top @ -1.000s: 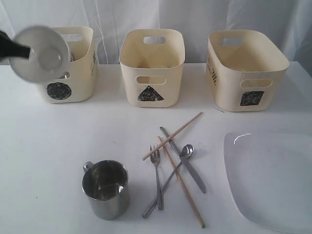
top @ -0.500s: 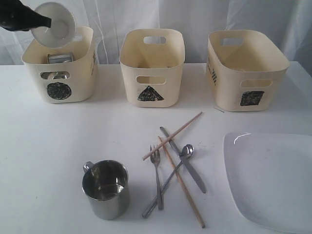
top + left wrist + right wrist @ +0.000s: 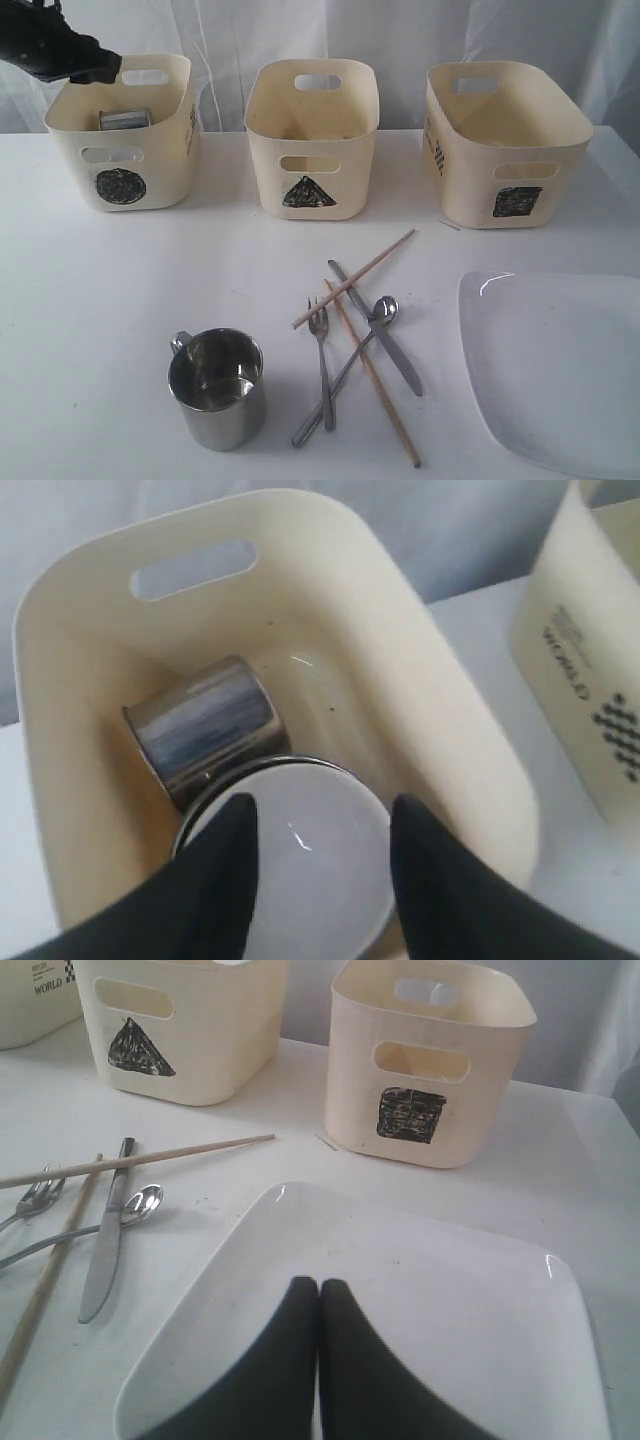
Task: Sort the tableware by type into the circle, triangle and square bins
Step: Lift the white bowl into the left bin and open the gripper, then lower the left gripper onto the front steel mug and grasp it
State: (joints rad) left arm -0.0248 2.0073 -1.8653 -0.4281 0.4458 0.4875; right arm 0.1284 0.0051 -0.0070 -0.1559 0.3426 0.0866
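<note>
Far edge: three cream plastic tubs with cut-out handles stand in a row on the white table (image 3: 90,290). The circle tub (image 3: 125,150) is toward the far left corner, the triangle tub (image 3: 312,140) is in the middle, and the square tub (image 3: 505,150) is toward the far right corner. There are gaps between them.
Near right corner: one large white squarish plate (image 3: 555,370) fills it.
Open room: a bare band of table lies between the tubs and the nearer things.
Middle, toward the near edge: a crossed heap holds one steel fork (image 3: 322,365), one steel spoon (image 3: 384,308), one steel knife (image 3: 398,365) and two wooden chopsticks (image 3: 352,280).
Left of the heap: one steel handled mug (image 3: 217,388) stands upright, apart from the cutlery.
Circle tub contents: a second steel mug (image 3: 205,730) lies on its side. Beside it a white bowl (image 3: 300,870) sits nested in a steel bowl (image 3: 300,764); how many steel bowls are stacked cannot be told.
Triangle and square tubs: their floors are hidden.
Left end effector (image 3: 322,815): black, above the circle tub, with fingers partly open over the white bowl and gripping nothing.
Right end effector (image 3: 319,1285): fingers pressed together, empty, over the plate.
</note>
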